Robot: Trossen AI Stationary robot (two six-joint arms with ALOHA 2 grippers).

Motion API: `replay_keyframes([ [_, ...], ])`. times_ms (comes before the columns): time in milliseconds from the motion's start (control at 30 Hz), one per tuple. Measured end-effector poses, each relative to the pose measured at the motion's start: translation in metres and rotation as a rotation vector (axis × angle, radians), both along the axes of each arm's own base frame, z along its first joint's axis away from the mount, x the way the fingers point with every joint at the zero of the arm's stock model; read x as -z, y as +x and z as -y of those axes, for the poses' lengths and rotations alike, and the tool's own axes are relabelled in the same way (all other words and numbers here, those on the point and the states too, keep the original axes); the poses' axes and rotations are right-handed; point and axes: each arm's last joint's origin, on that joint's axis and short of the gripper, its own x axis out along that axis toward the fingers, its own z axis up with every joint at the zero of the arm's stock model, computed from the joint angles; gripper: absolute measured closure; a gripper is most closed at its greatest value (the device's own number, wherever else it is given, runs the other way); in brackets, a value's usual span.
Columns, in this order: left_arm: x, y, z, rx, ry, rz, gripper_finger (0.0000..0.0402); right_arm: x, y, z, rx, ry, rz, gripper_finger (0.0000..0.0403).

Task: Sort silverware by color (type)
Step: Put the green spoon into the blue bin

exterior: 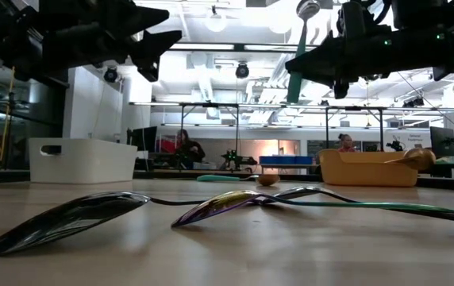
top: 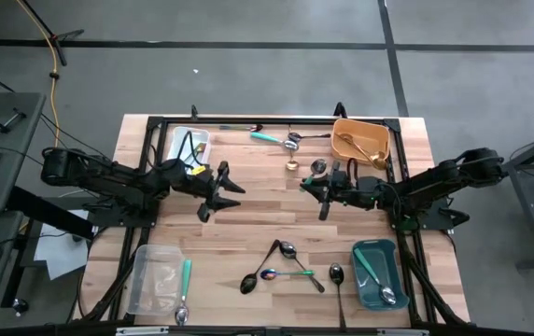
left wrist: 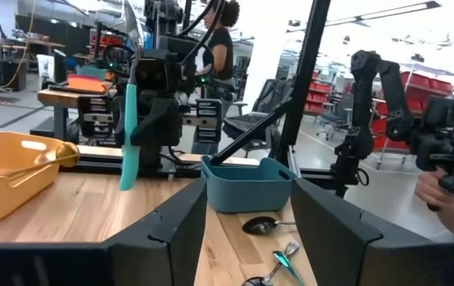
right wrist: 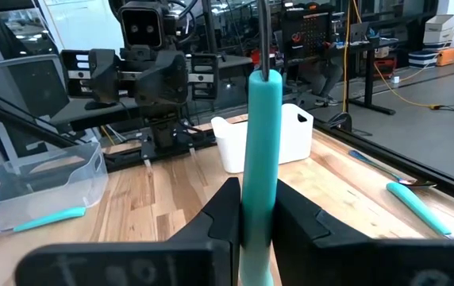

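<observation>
Right claw (top: pixel 324 189) pinches teal-handled spoon (right wrist: pixel 260 151) upright; it may slip or swing. Left claw (top: pixel 222 189) opposite, spread, probably empty, collision risk.

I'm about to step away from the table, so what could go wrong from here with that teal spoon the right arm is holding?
The right hand pinches the teal-handled spoon only at its lower handle, held upright in mid-air, so it might swivel or slip on the way.

The open left hand hovers just across from it over mid-table; a careless move could bring the arms together.

The teal bin sits by the table's near edge, and a loose drop could miss it.
</observation>
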Motion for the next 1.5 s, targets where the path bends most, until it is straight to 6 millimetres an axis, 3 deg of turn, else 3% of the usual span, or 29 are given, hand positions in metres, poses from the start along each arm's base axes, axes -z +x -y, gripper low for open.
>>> replay_keyframes([
  [1500, 0.0019, 0.0005, -0.0012, -0.044, -0.005, -0.019, 0.0224, 0.0001, 0.0003, -0.0007, -0.025, 0.008, 0.001, 0.0364],
])
